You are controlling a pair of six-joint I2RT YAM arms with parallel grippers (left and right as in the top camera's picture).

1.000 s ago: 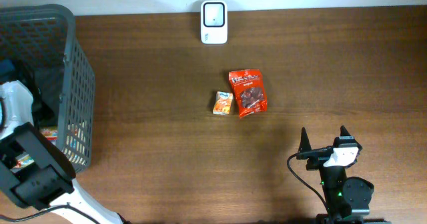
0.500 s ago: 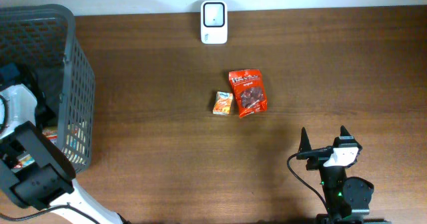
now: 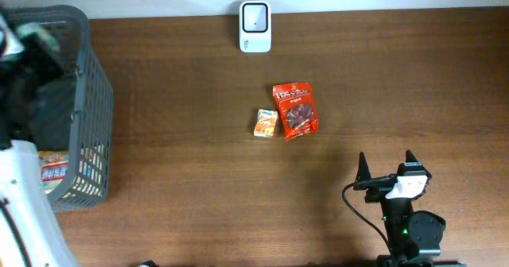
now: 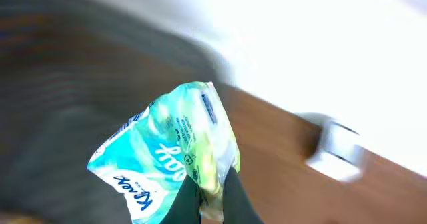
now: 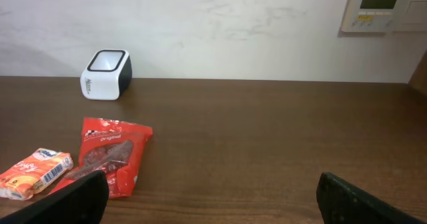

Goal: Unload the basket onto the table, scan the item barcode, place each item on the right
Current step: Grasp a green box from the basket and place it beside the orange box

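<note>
Teal tissue pack (image 4: 167, 151) in left tool (image 4: 212, 187)

Glossy plastic tissue pack (image 4: 167, 151), wood-grain table (image 3: 199, 179)

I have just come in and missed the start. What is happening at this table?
The left gripper is shut on a pale green tissue pack, held up by the grey basket; that view is blurred. The right gripper sits open at the near edge of the table, empty. A red snack bag and a small orange packet lie mid-table; the white scanner stands at the far edge.
</note>
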